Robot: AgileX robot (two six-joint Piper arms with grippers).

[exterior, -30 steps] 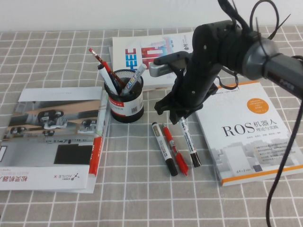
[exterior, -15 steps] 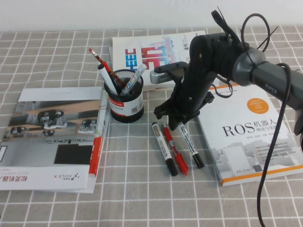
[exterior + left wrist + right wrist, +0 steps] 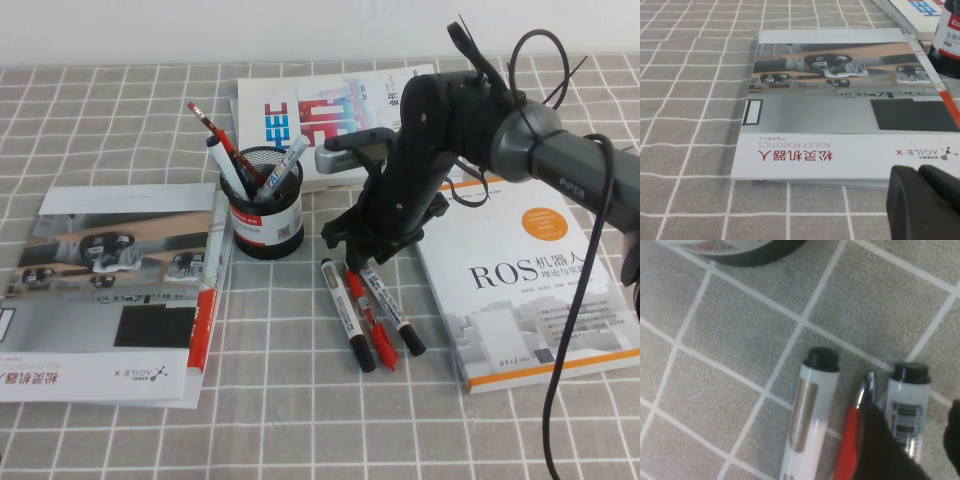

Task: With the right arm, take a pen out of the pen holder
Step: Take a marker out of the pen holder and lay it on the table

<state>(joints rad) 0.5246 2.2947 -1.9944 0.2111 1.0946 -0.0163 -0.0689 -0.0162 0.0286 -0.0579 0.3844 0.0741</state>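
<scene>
Blk-capped white marker (image 3: 392,310) lies flat on checked cloth (image 3: 300,420) just beside red pen (image 3: 368,315), open cloth nearer robot, glossy ROS book (image 3: 520,280) edge just right, round mesh pen holder (image 3: 265,205) near left; right gripper (image 3: 372,258) straddles its far end, jaws parted; left gripper (image 3: 919,175) pinched closed by AgileX booklet (image 3: 840,100) edge.

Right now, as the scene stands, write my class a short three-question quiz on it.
1. True or false: the right gripper stands open, low over three pens lying on the cloth beside the pen holder.
2. Where is the barcode marker? A: lifted in the air. B: on the cloth between the right gripper's fingers. C: in the pen holder.
3. Which printed item lies beside the shut left gripper?
Key: 1 true; 2 B; 3 the AgileX brochure.
</scene>
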